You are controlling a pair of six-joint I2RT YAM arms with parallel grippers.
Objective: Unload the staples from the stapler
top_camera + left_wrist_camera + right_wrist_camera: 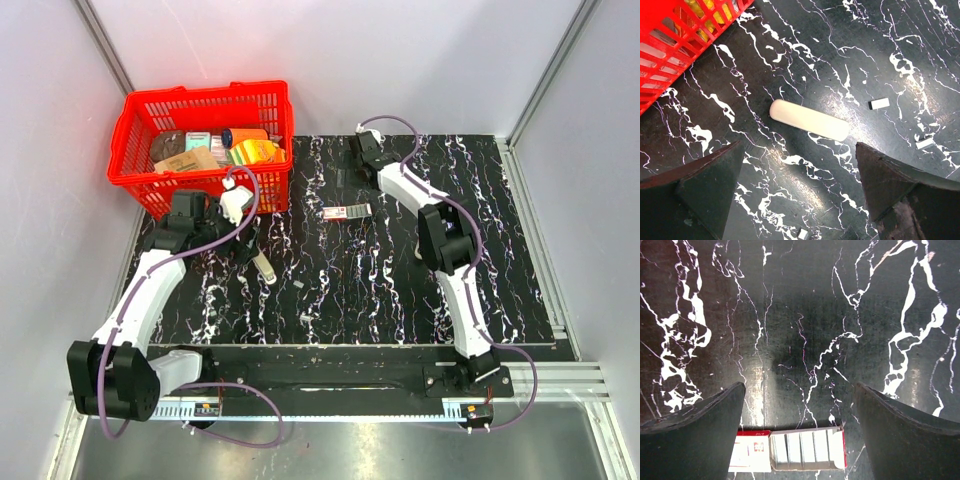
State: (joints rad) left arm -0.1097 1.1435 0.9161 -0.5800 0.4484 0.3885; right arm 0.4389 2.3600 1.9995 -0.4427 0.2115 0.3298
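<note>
A short pale beige bar, the stapler, lies flat on the black marbled table, also in the top view (265, 268). My left gripper (799, 146) is open and empty just above the table, with the stapler a little beyond its fingertips; in the top view it is near the basket's front corner (243, 240). My right gripper (800, 390) is open and empty over bare table at the back centre (360, 165).
A red basket (135, 150) full of items stands at the back left, its corner close to my left gripper (670, 55). A red-and-white packet (790, 456) lies open mid-table (347, 212). Small white bits (880, 103) lie scattered.
</note>
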